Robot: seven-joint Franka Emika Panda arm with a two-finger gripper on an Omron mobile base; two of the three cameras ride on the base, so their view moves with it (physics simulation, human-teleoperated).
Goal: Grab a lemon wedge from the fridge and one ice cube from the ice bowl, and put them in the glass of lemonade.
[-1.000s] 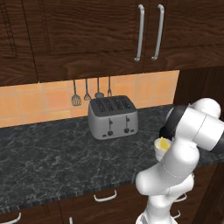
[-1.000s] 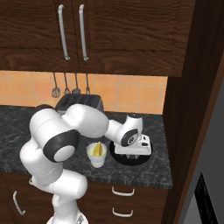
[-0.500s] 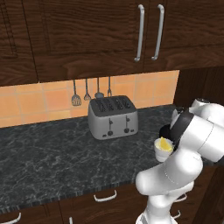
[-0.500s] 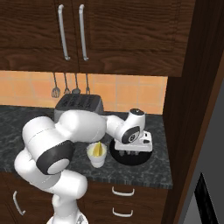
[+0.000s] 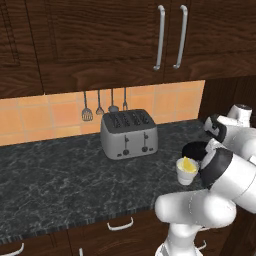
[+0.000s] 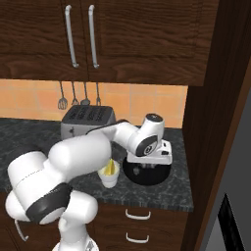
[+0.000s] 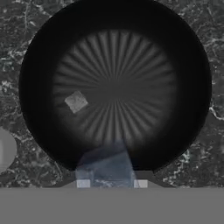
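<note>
Hand (image 7: 109,181) over the near rim of the ice bowl (image 7: 39,57), fingers pinching a pale bluish ice cube (image 7: 105,164). One more cube (image 7: 76,101) lies on the bowl floor. Glass of lemonade (image 6: 109,174) stands just beside the bowl on the dark marble counter (image 5: 50,175), lemon wedge (image 5: 188,165) inside. Silver toaster (image 5: 129,134) farther back.

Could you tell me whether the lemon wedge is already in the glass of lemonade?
Yes, it is in. The yellow lemon wedge sits in the top of the glass of lemonade, which stands upright on the counter beside the ice bowl.
</note>
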